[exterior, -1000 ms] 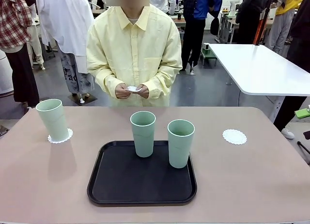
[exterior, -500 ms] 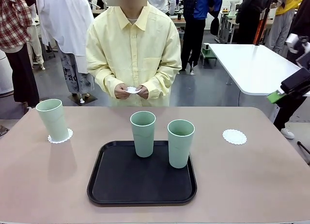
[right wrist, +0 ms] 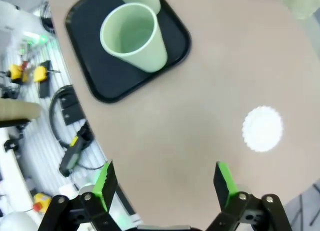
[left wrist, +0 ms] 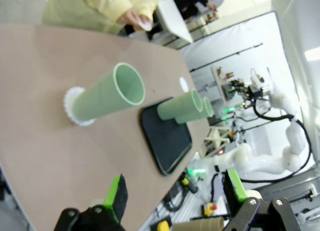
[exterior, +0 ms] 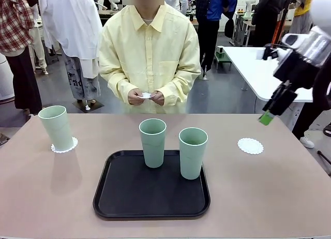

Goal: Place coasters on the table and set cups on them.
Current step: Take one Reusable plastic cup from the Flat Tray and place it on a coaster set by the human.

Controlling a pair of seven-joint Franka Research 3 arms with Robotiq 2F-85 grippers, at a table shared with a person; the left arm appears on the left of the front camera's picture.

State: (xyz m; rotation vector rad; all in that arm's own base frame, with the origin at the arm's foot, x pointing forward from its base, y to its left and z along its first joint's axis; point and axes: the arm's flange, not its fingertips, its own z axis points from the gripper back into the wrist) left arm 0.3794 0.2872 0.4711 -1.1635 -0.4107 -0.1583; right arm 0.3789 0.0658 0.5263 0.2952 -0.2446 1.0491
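Green plastic cups [exterior: 193, 152] look light, stiff and a bit slippery. Two stand on the black tray [exterior: 129, 192]. Hold one around its middle. The left claw [left wrist: 176, 191] and right claw [right wrist: 165, 186] are wide open and empty. A bare coaster [exterior: 250, 146] lies on the table [exterior: 289, 197].

Table [exterior: 269, 187] left: left cup [exterior: 57, 128] stands on left coaster [exterior: 67, 146].
Table middle: tray [exterior: 124, 197] carries middle cup [exterior: 152, 142] and, just right and nearer, right cup [exterior: 193, 152].
Table right: right coaster [exterior: 250, 146] lies bare, apart from the tray.
Behind table: person [exterior: 150, 47], third coaster [exterior: 147, 95] between the hands.
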